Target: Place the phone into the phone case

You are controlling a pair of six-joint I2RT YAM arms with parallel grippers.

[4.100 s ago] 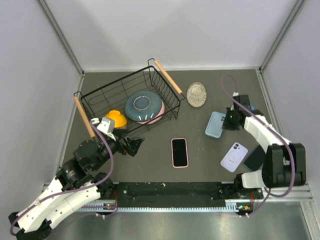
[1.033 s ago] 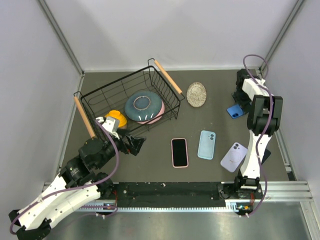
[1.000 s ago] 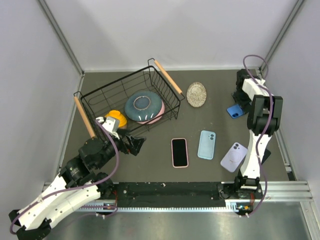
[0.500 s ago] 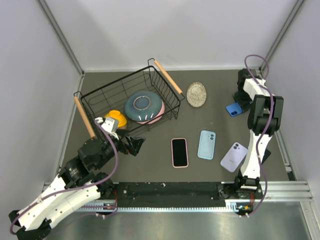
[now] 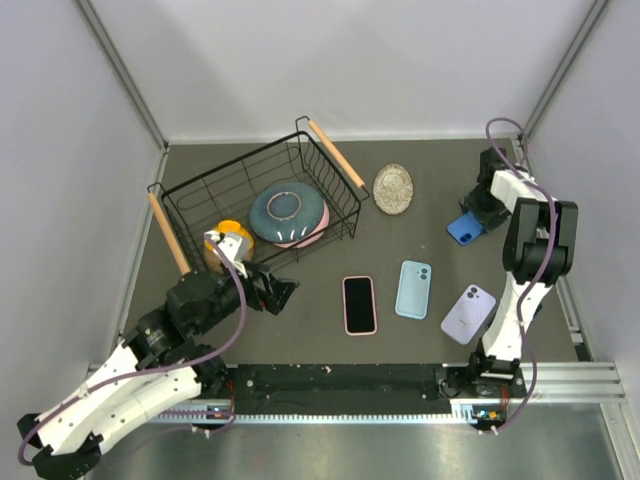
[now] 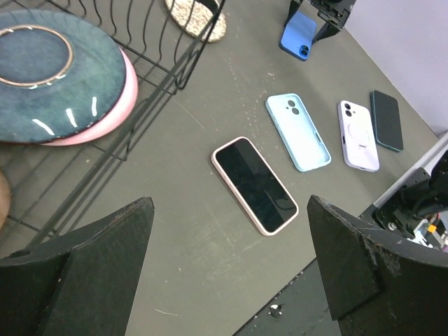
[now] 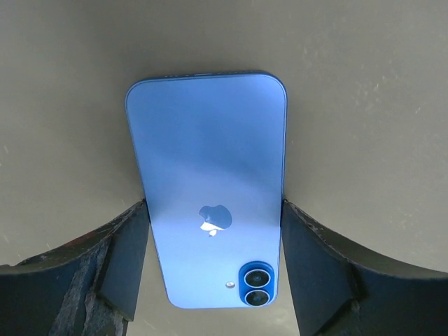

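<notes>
Top view, near left: the left gripper [image 5: 281, 292] hangs with jaws spread wide, holding nothing, just near of the basket [image 5: 200, 190]. Mid-table lie a pink phone [image 5: 359, 304], a blue case [image 5: 414, 289] to its right, then a lilac case [image 5: 468, 313]. Far right, the right gripper [image 7: 213, 210] clamps the blue phone [image 7: 206, 154] by its long edges, tilted, well apart from both cases.

Apple logo [image 7: 211, 217], silver, on the back of the blue phone [image 7: 206, 161]

Wire basket [image 5: 336, 154], blue plate [image 5: 288, 210] on pink plate [image 6: 98, 129] inside, speckled disc [image 5: 393, 188] nearby
</notes>
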